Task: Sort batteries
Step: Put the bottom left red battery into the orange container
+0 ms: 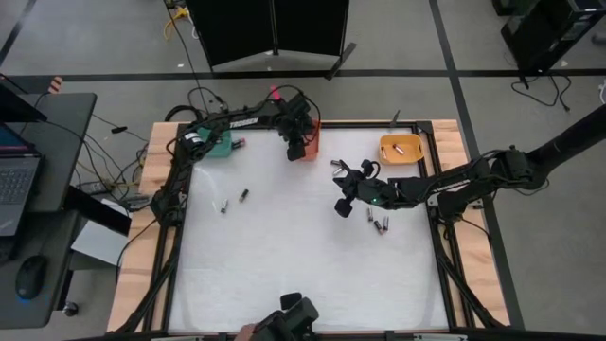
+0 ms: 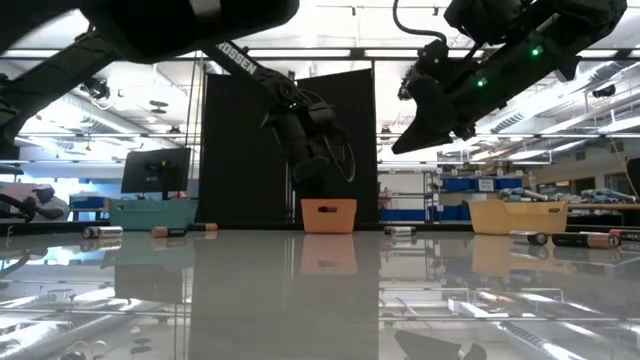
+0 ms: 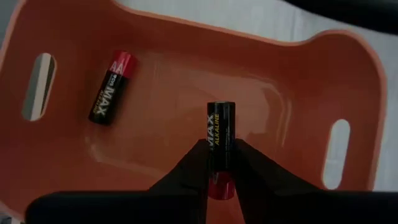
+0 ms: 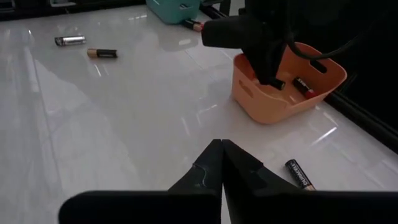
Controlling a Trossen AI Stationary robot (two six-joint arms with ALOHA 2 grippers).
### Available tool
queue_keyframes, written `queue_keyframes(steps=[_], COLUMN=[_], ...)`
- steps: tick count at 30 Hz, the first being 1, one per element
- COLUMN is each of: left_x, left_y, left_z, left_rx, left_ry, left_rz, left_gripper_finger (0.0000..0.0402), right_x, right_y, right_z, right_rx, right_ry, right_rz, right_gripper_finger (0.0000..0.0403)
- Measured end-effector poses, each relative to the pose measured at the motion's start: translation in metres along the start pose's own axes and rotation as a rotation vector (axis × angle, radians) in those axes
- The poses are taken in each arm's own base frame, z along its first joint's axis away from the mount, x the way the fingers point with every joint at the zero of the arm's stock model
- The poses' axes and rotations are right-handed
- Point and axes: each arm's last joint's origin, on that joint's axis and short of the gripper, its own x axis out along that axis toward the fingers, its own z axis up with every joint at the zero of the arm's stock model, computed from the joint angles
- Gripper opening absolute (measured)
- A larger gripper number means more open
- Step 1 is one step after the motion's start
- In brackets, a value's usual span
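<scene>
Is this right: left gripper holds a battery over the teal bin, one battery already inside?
Not the teal bin. The left gripper holds its battery over the orange bin, as the left wrist view shows. The other battery does lie inside.

The table (image 1: 303,246) was viewed from straight above and level from its edge. The orange bin (image 3: 186,74) was seen close by the left wrist, farther by the right.
</scene>
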Motion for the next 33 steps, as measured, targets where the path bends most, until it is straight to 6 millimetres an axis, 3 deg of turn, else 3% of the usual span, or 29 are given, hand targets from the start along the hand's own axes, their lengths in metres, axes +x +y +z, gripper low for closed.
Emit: queue_keyframes(steps=[10, 18, 24, 33], left_x=[0.000, -0.004, -0.023, -0.047], left_y=[0.002, 0.002, 0.000, -0.024], left_z=[0.001, 0.005, 0.015, 0.003], left_rx=[0.006, 0.068, 0.058, 0.037], left_ry=[0.002, 0.014, -0.144, -0.420], left_rz=[0.044, 0.113, 0.141, 0.181], left_gripper_finger=[0.0091, 0.0079, 0.0010, 0.0006], right_x=[0.000, 0.000, -0.003, -0.003], right_y=[0.000, 0.000, -0.002, -0.001], right_z=[0.000, 0.000, 0.002, 0.000], right_rx=[0.014, 0.011, 0.006, 0.001], right_ry=[0.002, 0.002, 0.003, 0.030], right_rz=[0.004, 0.004, 0.018, 0.061], right_gripper_finger=[0.0009, 0.0033, 0.0015, 0.0017])
